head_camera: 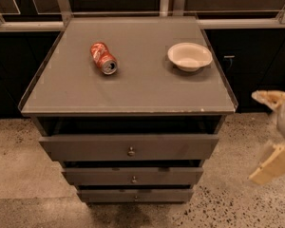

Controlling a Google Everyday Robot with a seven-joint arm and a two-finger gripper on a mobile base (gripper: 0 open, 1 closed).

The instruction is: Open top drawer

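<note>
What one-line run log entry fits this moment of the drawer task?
top drawer: pulled partly out | knob: untouched | gripper: open, right of cabinet, off the drawer | on top: red can, white bowl

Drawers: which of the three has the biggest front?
The top drawer, widest and tallest, directly under the tabletop; the hand hangs right of it, apart.
</note>
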